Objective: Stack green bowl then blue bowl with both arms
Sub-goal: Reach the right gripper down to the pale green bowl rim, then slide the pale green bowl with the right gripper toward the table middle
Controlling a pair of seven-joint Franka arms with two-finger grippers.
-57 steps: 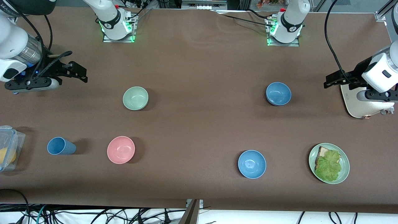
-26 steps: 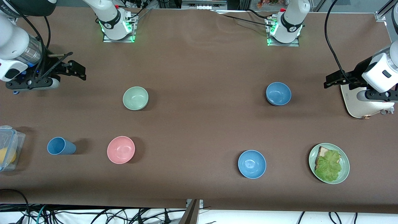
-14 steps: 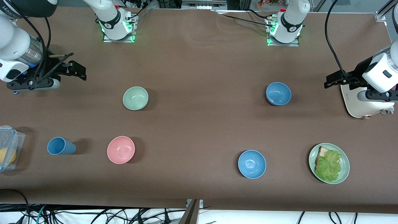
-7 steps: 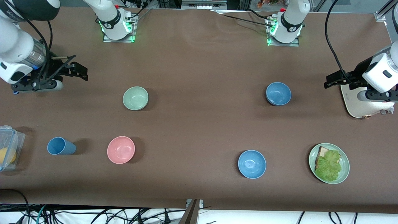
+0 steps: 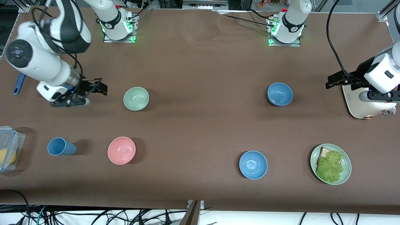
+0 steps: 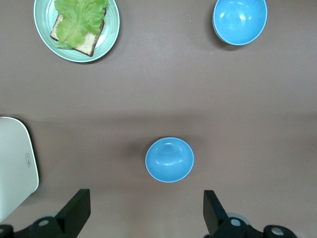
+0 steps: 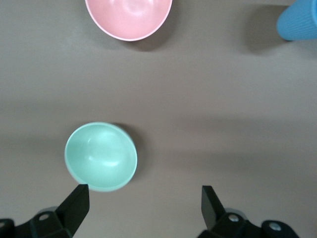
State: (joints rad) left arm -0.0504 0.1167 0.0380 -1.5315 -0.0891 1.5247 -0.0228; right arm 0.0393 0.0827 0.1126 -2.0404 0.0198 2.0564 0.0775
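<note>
The pale green bowl (image 5: 136, 98) sits upright on the brown table, toward the right arm's end. My right gripper (image 5: 101, 88) is open and empty, over the bare table just beside this bowl. In the right wrist view the green bowl (image 7: 101, 156) lies just ahead of one finger, off the middle of the gripper (image 7: 143, 206). The greyish blue bowl (image 5: 280, 94) sits toward the left arm's end. My left gripper (image 5: 329, 82) is open and empty, waiting beside a white board. In the left wrist view this blue bowl (image 6: 169, 159) lies ahead of the gripper (image 6: 146, 210).
A pink bowl (image 5: 121, 150), a blue cup (image 5: 61, 147) and a clear lidded box (image 5: 7, 148) lie nearer the camera. A brighter blue bowl (image 5: 253, 165) and a green plate (image 5: 346, 175) with bread and lettuce too. A white board (image 5: 359, 106) lies under the left arm. A blue handle (image 5: 17, 85) shows by the right arm.
My right arm has swung in and carried its open gripper close to the green bowl. The left arm and all the bowls have not moved.
</note>
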